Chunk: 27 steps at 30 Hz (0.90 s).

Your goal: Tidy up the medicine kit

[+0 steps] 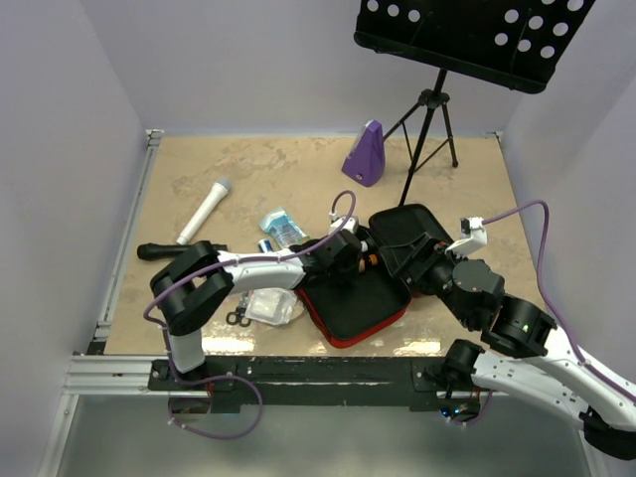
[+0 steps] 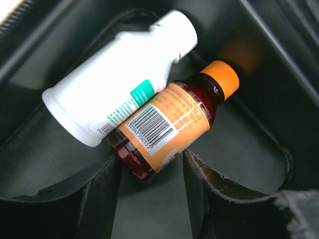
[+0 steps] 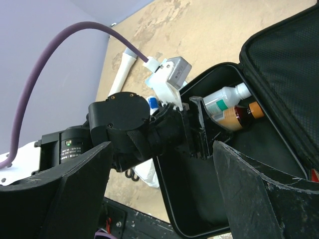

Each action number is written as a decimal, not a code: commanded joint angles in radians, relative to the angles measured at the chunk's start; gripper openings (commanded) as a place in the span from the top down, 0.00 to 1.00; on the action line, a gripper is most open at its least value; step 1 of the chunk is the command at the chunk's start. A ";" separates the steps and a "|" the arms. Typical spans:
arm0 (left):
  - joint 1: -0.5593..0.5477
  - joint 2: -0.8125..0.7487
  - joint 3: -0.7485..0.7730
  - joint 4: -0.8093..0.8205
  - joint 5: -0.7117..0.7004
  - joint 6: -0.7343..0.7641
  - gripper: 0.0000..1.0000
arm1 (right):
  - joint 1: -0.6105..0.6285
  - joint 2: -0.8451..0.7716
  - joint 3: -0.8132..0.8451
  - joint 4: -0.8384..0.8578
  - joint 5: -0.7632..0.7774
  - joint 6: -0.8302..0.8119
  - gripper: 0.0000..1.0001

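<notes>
Top view
- medicine kit (image 1: pixel 350 316): lies open on the tabletop (image 1: pixel 258 169), near the near edge and about the middle – red rim, black inside, the opening upward.
- long axis of the open kit: goes diagonally, with the tray half at near-left and the lid half at far-right.
- left hand (image 1: pixel 350 256): reaches from the left over the tray half, next to the fold.
- right hand (image 1: pixel 402 260): comes from the right, at the lid half.
- other things: purple metronome (image 1: pixel 366 154) and music stand (image 1: pixel 467 40) at the far side; white microphone (image 1: pixel 204 211) and blue-white packets (image 1: pixel 281 227) to the left of the kit.

Left wrist view
- white bottle (image 2: pixel 119 74) and brown bottle (image 2: pixel 169 124): both lie on their sides on the black lining, touching along their length, caps to the upper right; the brown one has an orange cap.
- left hand (image 2: pixel 152 199): the jaws stand partly apart; the base of the brown bottle is right at the fingertips, but I cannot tell if they touch it.

Right wrist view
- right hand (image 3: pixel 164 209): the jaws are wide apart and hold nothing.
- medicine kit (image 3: pixel 199 189): the lid rises at the right of the tray – the two bottles lie where the halves meet, with the left hand (image 3: pixel 192 127) just beside them.
</notes>
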 commanded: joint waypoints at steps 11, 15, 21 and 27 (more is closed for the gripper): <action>0.008 -0.404 -0.083 -0.142 -0.106 0.013 0.25 | 0.003 0.002 -0.002 0.025 -0.007 -0.003 0.13; 0.056 -0.593 -0.129 -0.219 -0.201 0.017 0.19 | 0.003 0.020 -0.004 0.043 -0.012 -0.020 0.13; 0.336 -0.670 -0.248 -0.245 -0.118 0.042 0.19 | 0.003 0.064 0.004 0.073 -0.019 -0.042 0.13; 0.418 -0.513 -0.276 -0.184 -0.098 0.120 0.17 | 0.003 0.077 0.019 0.074 -0.030 -0.049 0.13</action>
